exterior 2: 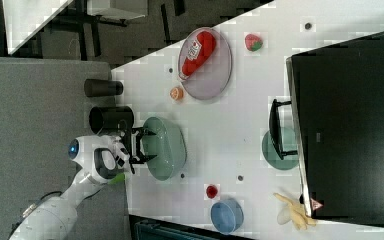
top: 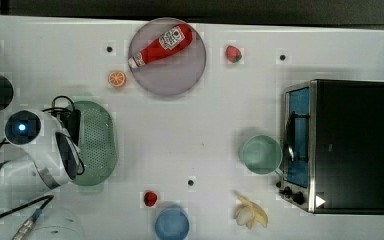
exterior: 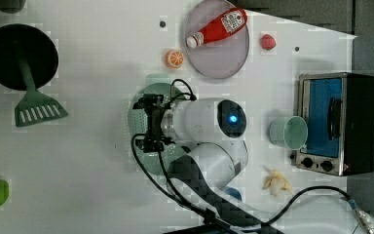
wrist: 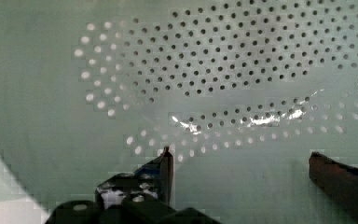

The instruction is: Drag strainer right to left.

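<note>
Starting from the white table point(top: 205, 125): broad and mostly bare across the middle, so plenty of sliding room there. Across from the toaster oven point(top: 350, 145) at the top view's right, find the strainer point(top: 97, 145) lying flat at the top view's left, open side up, long axis running up and down the top view, partly under the white arm.

Judged as the step in hand: dragging the strainer left with the gripper point(exterior: 151, 124) already down inside it. Spread wide and holding nothing; in the wrist view, hanging close over the perforated floor with both fingers point(wrist: 167, 163) apart and no plastic between them.

To do it well:
- Lower straight, not slanted, and stop at light contact; thin plastic probably flexes and skates.
- Straddle the wide rim with one finger inside and one outside, then pinch, or else press against the inner wall on the side away from the direction of travel.
- Take hold near the middle of a long side, so that the oblong does not swivel.
- Keep it flat on the table and pull slowly in one line.
- Mind the plate point(top: 167, 56) with the ketchup bottle, and, smaller and nearer, the orange slice point(top: 117, 78) just beyond the strainer's end
</note>
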